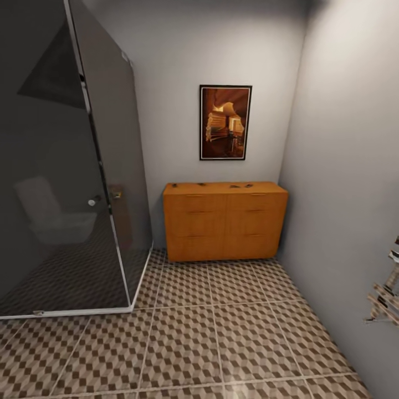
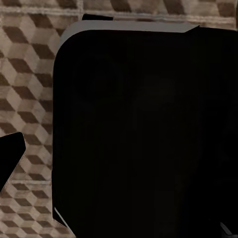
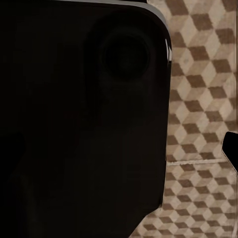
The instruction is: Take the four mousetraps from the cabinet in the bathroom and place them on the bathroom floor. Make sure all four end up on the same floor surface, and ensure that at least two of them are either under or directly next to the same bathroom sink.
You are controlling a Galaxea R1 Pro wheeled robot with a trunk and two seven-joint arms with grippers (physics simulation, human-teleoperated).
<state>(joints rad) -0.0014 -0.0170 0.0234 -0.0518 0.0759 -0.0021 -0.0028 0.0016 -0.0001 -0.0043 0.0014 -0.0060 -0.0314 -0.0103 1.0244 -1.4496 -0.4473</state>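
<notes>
The orange-brown cabinet [image 1: 224, 221] stands against the far wall in the head view, a few tiles ahead. Small dark flat things that look like mousetraps [image 1: 242, 185] lie on its top, with another one [image 1: 200, 184] further left; they are too small to make out in detail. The cube-patterned bathroom floor [image 1: 221, 343] stretches from me to the cabinet. The bathroom sink is out of view. Both wrist views look down at the same tiles [image 2: 29, 59] past a large black part of my body [image 3: 79, 124]. One dark fingertip [image 2: 11, 153] pokes in at the frame's edge.
A dark glass shower enclosure [image 1: 66, 166] with a white base rail takes up the left side. The grey wall [image 1: 349, 166] on the right carries a rack [image 1: 385, 299] sticking out near me. A framed picture [image 1: 225, 122] hangs above the cabinet.
</notes>
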